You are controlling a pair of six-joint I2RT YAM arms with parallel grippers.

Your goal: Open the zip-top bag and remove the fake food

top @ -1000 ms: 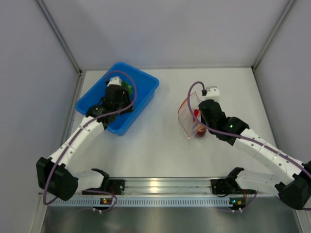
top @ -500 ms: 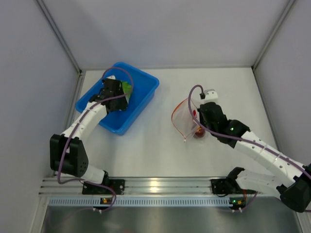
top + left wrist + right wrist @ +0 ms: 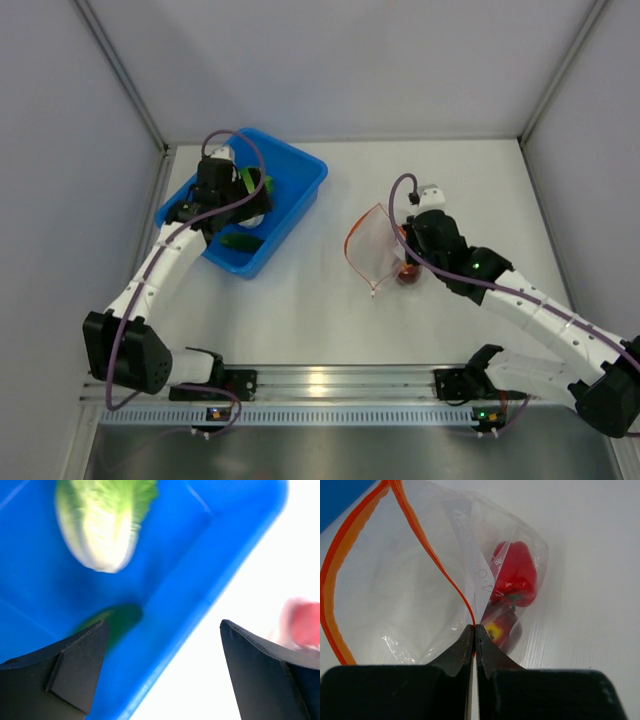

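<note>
Right gripper (image 3: 474,630) fingers clamped together on zip-top bag (image 3: 395,580) rim, mouth gaping, on table (image 3: 320,300) – red pepper (image 3: 515,577), dark round piece (image 3: 502,627) inside. Left gripper (image 3: 162,625) fingers wide apart, empty, over blue bin (image 3: 200,580) – lettuce (image 3: 105,525), cucumber (image 3: 117,620) in it.

Bare table (image 3: 310,310) strip btwn blue bin (image 3: 292,222) & zip-top bag (image 3: 372,245)

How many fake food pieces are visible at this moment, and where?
4. The lettuce and cucumber lie in the blue bin; red pepper and a dark round piece sit inside the zip-top bag. Others may hide beneath the left arm.
</note>
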